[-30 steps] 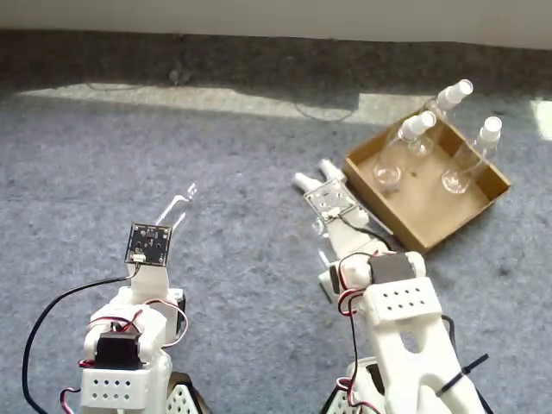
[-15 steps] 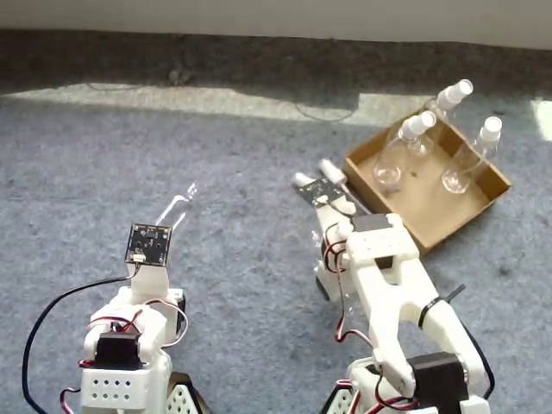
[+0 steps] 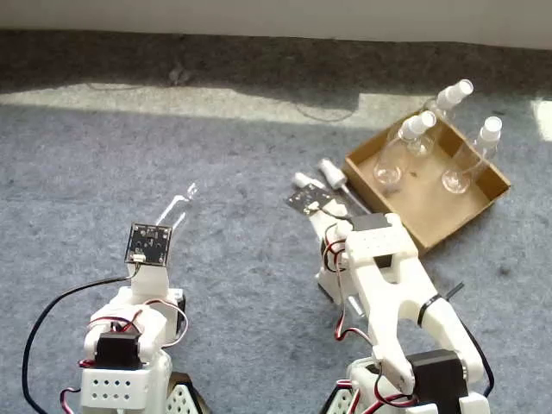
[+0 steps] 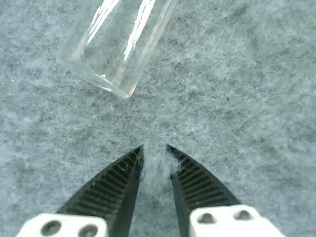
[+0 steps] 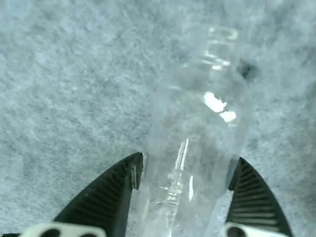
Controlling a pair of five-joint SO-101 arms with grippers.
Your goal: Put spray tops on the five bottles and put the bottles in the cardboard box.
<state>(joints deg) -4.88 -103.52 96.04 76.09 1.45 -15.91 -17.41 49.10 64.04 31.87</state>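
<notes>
In the right wrist view my right gripper [image 5: 186, 158] is part open around a clear uncapped bottle [image 5: 197, 143], one finger on each side, over the grey carpet. My left gripper [image 4: 154, 148] hovers just above the carpet with its fingers a narrow gap apart and nothing between them. A second clear bottle [image 4: 116, 42] lies on its side just beyond it, and appears in the high view as the bottle [image 3: 175, 207] ahead of the left arm. Two loose spray tops [image 3: 302, 181] [image 3: 332, 172] lie beside the right arm's wrist. The cardboard box [image 3: 427, 211] at the right holds three capped bottles [image 3: 397, 147].
Grey carpet covers the floor. A darker strip and a wall run along the far edge. The right arm's white links [image 3: 388, 285] stretch from the near edge toward the box. A black cable [image 3: 43, 319] loops beside the left arm's base.
The right arm has lowered its gripper a little, turned it and opened it wider. The left arm and the lying bottle have stayed put.
</notes>
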